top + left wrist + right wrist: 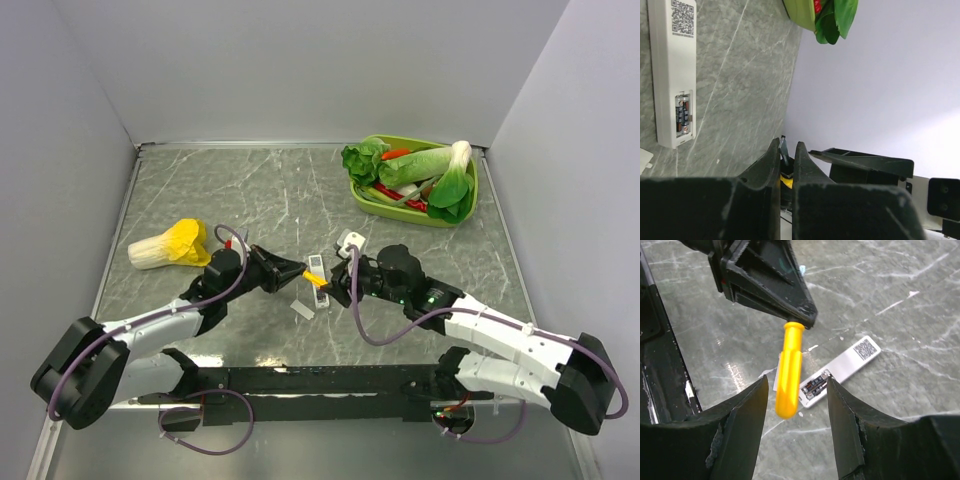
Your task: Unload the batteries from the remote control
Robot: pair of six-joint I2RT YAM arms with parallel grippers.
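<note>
The left gripper [806,319] clamps the screwdriver [789,375], the right gripper [797,382] is open and empty; next, I think, the right one takes the screwdriver over by its yellow handle.

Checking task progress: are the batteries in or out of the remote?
In. Both batteries sit in the uncovered recess of the remote control.

1. A white remote control [675,75] lies on the grey table [740,100], back side up.
2. Its little hatch is open, and two batteries [682,115] sit inside, side by side.
3. The left tool [786,145] is low in the picture, its two fingers pinched on the thin tip of a screwdriver [784,151].
4. A green tray [800,12] with leaves is at the top.
</note>
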